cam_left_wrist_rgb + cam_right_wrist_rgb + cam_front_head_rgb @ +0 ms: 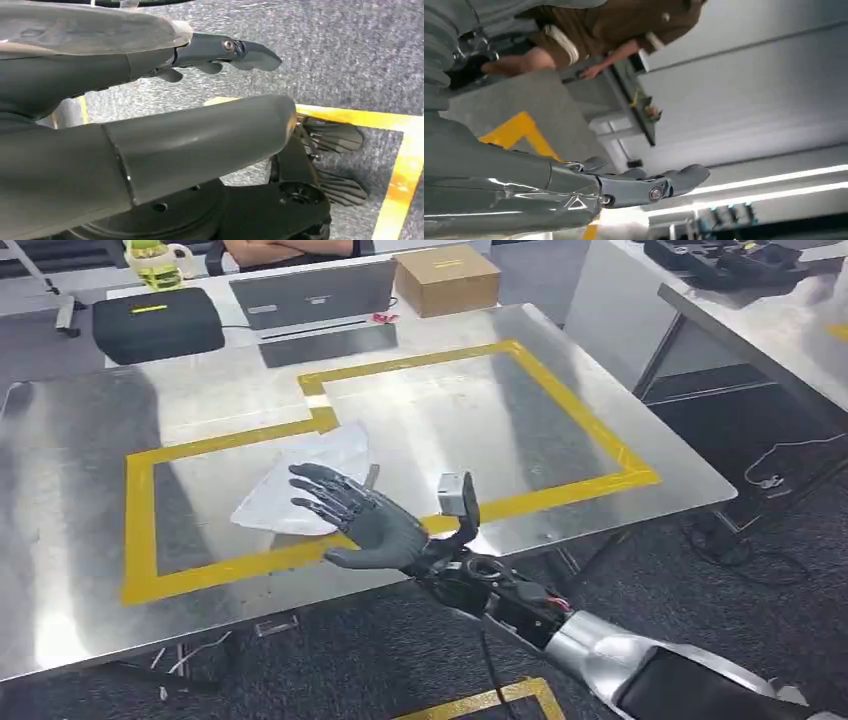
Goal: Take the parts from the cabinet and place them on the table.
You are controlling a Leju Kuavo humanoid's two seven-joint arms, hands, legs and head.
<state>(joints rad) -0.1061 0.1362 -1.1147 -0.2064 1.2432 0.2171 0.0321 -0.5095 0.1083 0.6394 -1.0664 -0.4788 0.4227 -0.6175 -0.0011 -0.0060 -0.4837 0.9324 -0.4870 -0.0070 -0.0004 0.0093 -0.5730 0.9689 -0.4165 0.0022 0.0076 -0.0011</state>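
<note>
Beyond: black case (157,324), laptop (312,294), cardboard box (447,279).

No text or label is legible anywhere.

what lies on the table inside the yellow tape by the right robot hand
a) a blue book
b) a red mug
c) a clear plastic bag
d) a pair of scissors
c: a clear plastic bag lies flat on the metal table within the yellow tape, just beyond the fingers of the open right robot hand.
</note>
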